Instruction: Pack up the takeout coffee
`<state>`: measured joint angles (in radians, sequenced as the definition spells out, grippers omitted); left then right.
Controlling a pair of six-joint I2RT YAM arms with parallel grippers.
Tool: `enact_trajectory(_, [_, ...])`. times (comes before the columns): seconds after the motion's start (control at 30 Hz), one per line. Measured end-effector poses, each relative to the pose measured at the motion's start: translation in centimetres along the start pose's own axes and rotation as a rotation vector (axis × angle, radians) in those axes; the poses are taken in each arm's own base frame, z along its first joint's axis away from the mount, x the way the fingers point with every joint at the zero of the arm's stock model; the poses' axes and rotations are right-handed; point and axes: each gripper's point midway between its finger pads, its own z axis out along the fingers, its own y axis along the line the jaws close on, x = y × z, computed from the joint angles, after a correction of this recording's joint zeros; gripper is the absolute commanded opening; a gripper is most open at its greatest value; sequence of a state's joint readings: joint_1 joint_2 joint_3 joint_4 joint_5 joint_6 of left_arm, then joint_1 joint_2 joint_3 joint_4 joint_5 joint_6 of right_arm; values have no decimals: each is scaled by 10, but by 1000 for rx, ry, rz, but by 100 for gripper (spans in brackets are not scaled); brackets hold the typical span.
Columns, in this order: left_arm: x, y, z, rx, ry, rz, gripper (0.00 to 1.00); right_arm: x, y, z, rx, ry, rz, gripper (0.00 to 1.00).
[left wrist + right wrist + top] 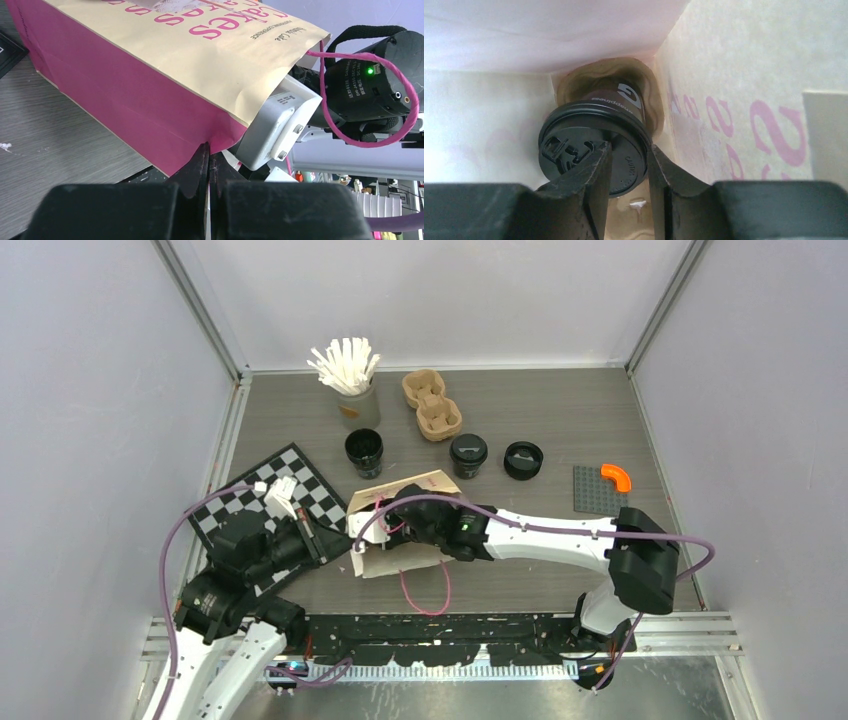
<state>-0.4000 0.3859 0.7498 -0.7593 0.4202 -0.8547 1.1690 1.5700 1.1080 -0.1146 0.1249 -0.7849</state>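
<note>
Inside the paper bag (150, 65), the right tool (629, 148) appeared to pinch the lidded cup (574, 131) by its rim; the left tool (209, 152) was clamped shut on the bag's left edge.

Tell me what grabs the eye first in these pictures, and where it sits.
A pink-and-tan paper bag stands upright mid-table, with the right arm reaching into its mouth. Inside, the right gripper straddles the rim of a lidded black cup set in a brown carrier at the bag's far end. The left gripper is pinched shut on the bag's edge at its mouth.
</note>
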Motion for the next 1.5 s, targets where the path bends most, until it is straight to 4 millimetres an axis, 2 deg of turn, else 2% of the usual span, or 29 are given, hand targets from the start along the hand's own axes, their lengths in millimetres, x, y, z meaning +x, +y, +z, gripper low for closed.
enact_trajectory(0.13, [2, 1, -3, -2, 0, -1, 0, -4, 1, 5, 6, -19, 36, 28])
enact_trajectory(0.27, [3, 2, -5, -6, -6, 0, 0, -10, -1, 8, 17, -45, 68, 26])
enact_trajectory(0.73, [0, 3, -5, -14, -21, 0, 0, -20, -3, 21, 48, -96, 141, 26])
enact_trajectory(1.5, [-4, 5, -4, -23, -43, 3, 0, -19, -10, 31, 124, -102, 188, 26])
